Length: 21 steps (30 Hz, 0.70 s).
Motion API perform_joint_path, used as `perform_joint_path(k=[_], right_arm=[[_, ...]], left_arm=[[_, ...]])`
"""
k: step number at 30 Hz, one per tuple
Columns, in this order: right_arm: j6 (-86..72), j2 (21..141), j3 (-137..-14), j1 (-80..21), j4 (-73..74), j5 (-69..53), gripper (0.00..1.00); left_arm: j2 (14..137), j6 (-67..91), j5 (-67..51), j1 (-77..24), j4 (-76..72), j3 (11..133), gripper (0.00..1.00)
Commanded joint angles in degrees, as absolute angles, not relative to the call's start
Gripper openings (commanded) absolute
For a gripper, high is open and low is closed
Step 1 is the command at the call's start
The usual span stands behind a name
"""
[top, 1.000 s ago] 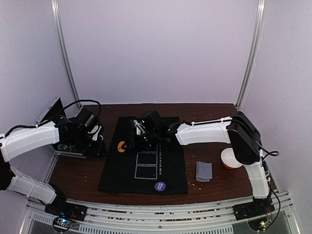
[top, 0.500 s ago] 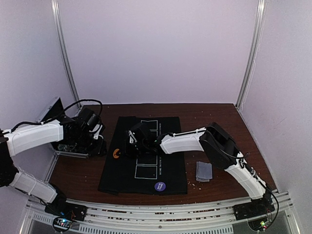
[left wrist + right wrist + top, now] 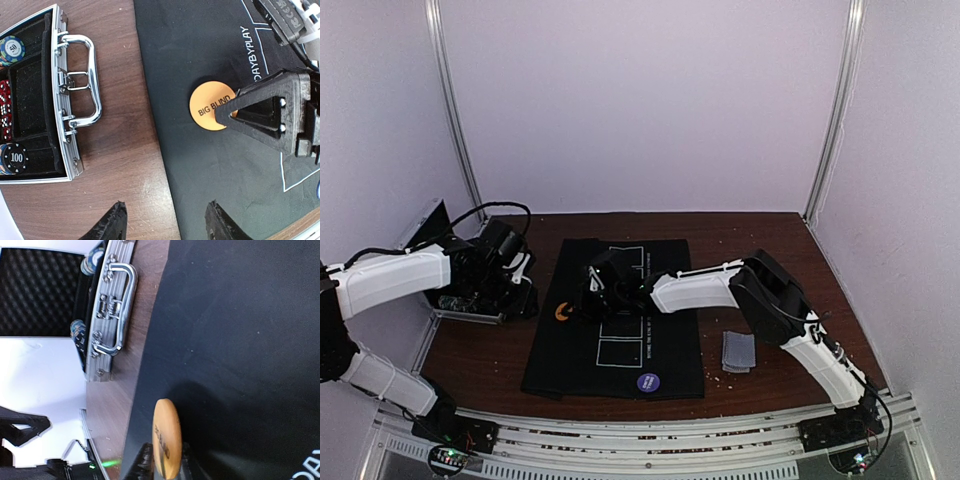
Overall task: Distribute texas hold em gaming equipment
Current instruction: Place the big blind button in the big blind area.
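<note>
An orange "BIG BLIND" disc (image 3: 211,104) is at the left part of the black mat (image 3: 620,355). My right gripper (image 3: 166,461) is shut on it and holds it on edge just above the mat; from above the disc (image 3: 563,312) shows left of that gripper (image 3: 588,300). My left gripper (image 3: 167,225) is open and empty over the mat's left edge, beside the open silver chip case (image 3: 57,105). The case holds blue and black chips (image 3: 12,47). A purple disc (image 3: 648,382) lies at the mat's near edge. Grey-backed cards (image 3: 738,350) lie right of the mat.
The case's metal handle (image 3: 87,82) sticks out toward the mat. Red dice (image 3: 5,107) sit in the case. The case's foam-lined lid (image 3: 42,290) stands open at the far left. White card outlines (image 3: 620,340) are printed on the mat.
My right arm has stretched further left and its gripper has come down onto the orange disc near the mat's left edge. The disc has shifted slightly. The left arm has barely moved.
</note>
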State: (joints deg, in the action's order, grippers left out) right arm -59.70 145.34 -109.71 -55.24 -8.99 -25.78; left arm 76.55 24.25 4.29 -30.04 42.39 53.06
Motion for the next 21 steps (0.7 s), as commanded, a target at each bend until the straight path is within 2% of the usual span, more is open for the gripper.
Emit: perform_joint_path(k=[1, 9, 14, 21], right_arm=[[-55.7, 145.1, -112.6, -55.0, -3.0, -22.6, 0.29], [-46.8, 140.4, -113.3, -55.1, 7.4, -14.6, 0.5], [-39.6, 137.8, -116.1, -55.1, 15.4, -10.3, 0.56], [-25.9, 126.7, -111.9, -55.1, 20.8, -2.7, 0.72]], left_arm=[[76.8, 23.1, 5.1, -29.4, 41.0, 54.9, 0.56], [76.8, 23.0, 5.5, -29.3, 41.1, 55.3, 0.56], [76.9, 22.3, 5.9, -29.2, 41.7, 56.4, 0.57], [78.1, 17.6, 6.5, -23.6, 45.8, 61.8, 0.69]])
